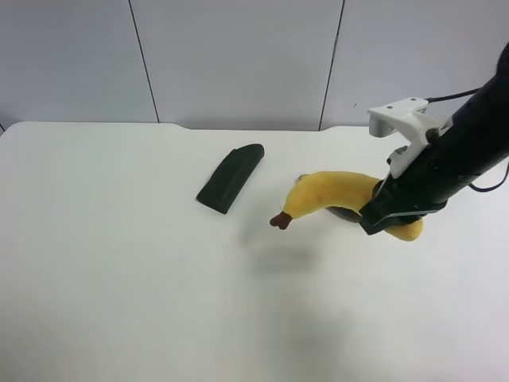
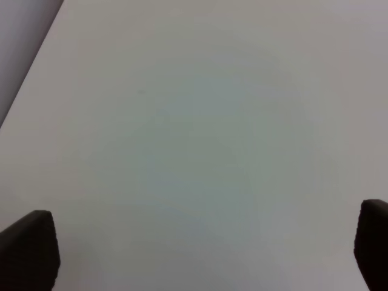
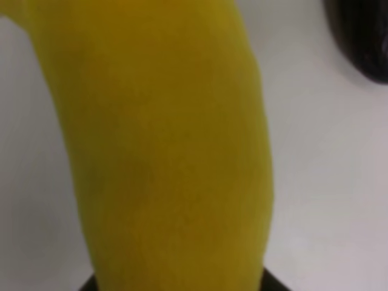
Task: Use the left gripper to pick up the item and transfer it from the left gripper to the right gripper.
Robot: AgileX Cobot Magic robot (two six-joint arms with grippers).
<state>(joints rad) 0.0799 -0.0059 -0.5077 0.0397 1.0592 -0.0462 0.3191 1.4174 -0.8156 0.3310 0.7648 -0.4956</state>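
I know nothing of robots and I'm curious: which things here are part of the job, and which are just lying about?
In the job: plush banana, right gripper, left gripper.
Lying about: dark green cucumber, dark rounded object.

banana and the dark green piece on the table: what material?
banana: likely plush fabric, matte yellow, soft-looking surface with no gloss in the right wrist view. dark green piece: matte, flat-cut end; maybe fabric or foam, too small to tell.

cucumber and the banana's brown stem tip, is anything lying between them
Nothing. In the exterior high view, the stretch of white table between the cucumber and the stem tip of the banana is bare.
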